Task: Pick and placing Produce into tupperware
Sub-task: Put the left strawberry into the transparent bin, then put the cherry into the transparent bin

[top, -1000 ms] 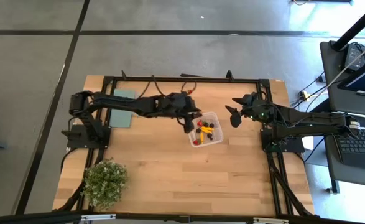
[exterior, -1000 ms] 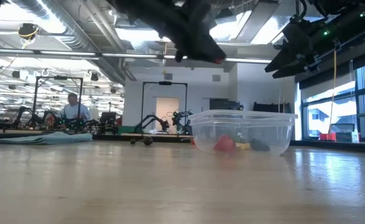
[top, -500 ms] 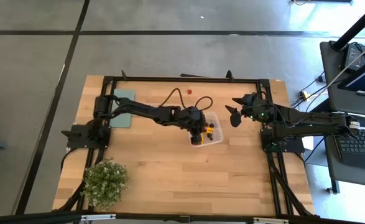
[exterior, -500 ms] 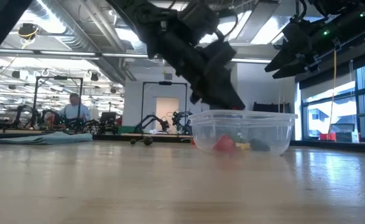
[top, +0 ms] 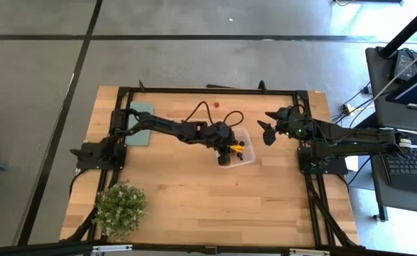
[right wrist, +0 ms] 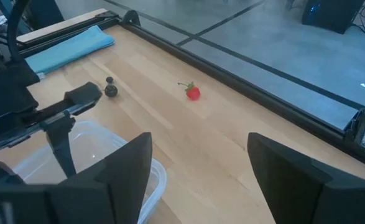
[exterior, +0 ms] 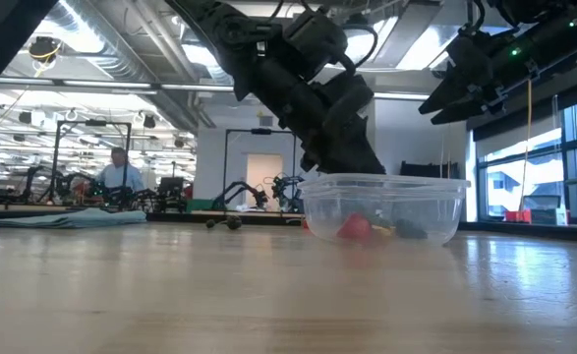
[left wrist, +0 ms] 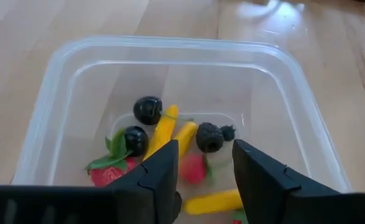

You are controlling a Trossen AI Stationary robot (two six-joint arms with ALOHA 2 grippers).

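Left gripper: fingers parted over the container, grasping nothing.
Drop: release low, clear of walls.
Right gripper: spread, waiting near tabletop's right edge.

One tupperware, two pincers.

clear glossy plastic tupperware, pale wood table

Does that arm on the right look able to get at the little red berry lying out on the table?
Probably yes. The red berry lies on bare wood ahead of the right end effector, which hangs open above the table with nothing between them. The left end effector is busy over the container.
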